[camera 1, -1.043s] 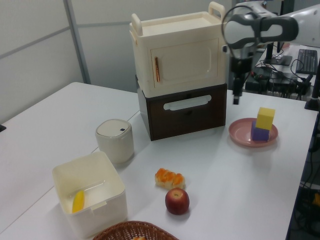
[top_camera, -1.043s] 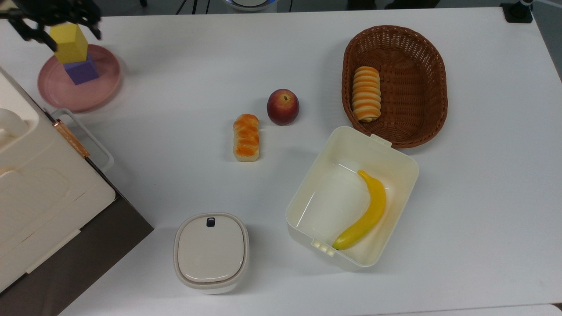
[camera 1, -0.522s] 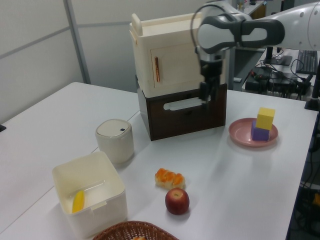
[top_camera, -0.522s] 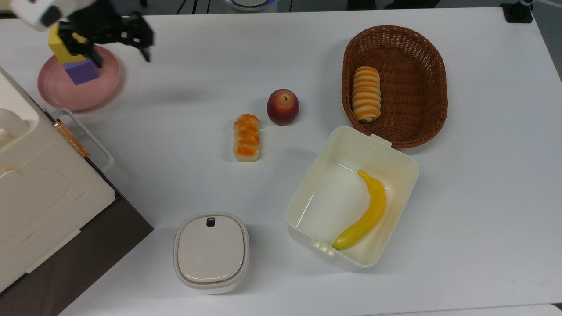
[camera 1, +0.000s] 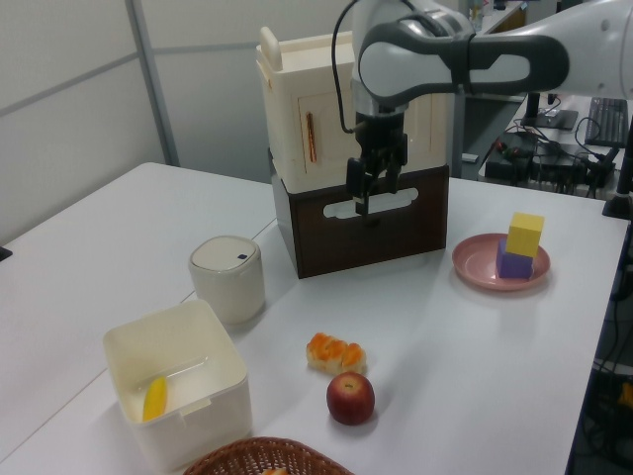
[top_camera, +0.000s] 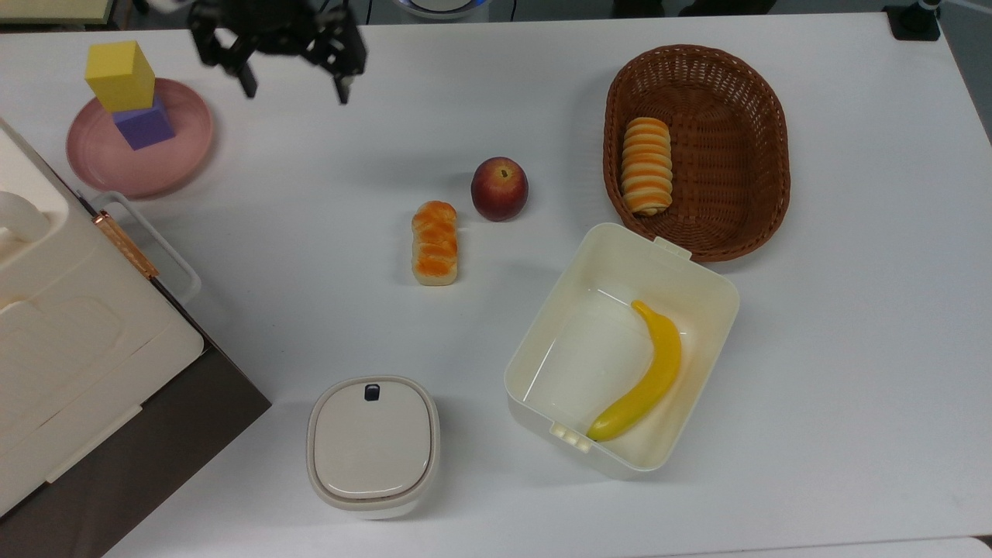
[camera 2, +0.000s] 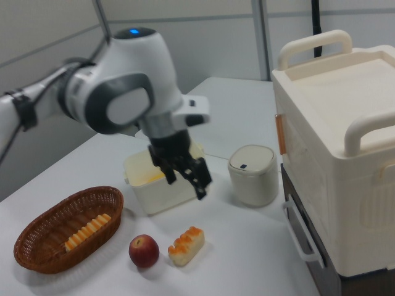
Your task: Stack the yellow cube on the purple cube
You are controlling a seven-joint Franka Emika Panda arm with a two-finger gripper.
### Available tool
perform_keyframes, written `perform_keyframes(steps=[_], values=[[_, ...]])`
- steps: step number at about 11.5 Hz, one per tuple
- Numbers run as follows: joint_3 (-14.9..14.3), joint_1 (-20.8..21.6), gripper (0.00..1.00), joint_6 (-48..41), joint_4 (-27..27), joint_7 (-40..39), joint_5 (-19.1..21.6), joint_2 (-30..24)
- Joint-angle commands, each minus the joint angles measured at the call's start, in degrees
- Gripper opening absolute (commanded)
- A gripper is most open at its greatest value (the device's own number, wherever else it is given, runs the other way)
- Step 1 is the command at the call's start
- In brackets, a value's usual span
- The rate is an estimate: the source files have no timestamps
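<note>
The jaws stand spread and hold nothing, hanging in the air above the white counter [top_camera: 837,372] with their tips pointing down; no point goes on them, but the arm [camera 1: 465,54] that carries them reaches in from the left view's right. In the top view the two dark fingers [top_camera: 248,77] sit well apart from each other near the upper edge.

To the top view's left of the jaws, well apart from them, the yellow cube [top_camera: 121,75] rests on top of the purple cube [top_camera: 144,126], a little askew. Both stand on a pink plate [top_camera: 182,159]. In the left view the same stack, yellow cube [camera 1: 525,234] on purple cube [camera 1: 514,263], lies far to the left view's right of the jaws on the pink plate [camera 1: 475,264].

Below the jaws in the top view, toward the middle of the counter, lie a bread roll [top_camera: 435,242] and, just beside it, an apple [top_camera: 500,188]. Farther to the top view's right is a wicker basket [top_camera: 744,101] with a ridged pastry [top_camera: 647,164] in it, and near it an open cream box [top_camera: 682,271] holding a banana [top_camera: 645,377]. A lidded round container [top_camera: 373,446] stands near the top view's lower edge. In the left view a cream cabinet [camera 1: 336,109] on a dark drawer unit [camera 1: 396,237] stands behind the jaws.
</note>
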Motion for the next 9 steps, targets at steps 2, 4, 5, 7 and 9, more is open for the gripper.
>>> perform_keyframes(steps=[2,4,5,7,9], values=[[-0.9,5.0,1.00,-6.2,-1.1,6.2,-0.7,-4.2],[-0.9,6.4,1.00,-6.7,-1.2,11.6,-0.7,-5.5],[-0.8,6.7,1.00,-6.7,-1.2,12.1,-0.7,-5.7],[-0.8,6.9,1.00,-6.7,-1.2,12.7,-0.7,-5.8],[-0.8,7.5,1.00,-6.8,-1.2,12.5,-0.7,-5.9]])
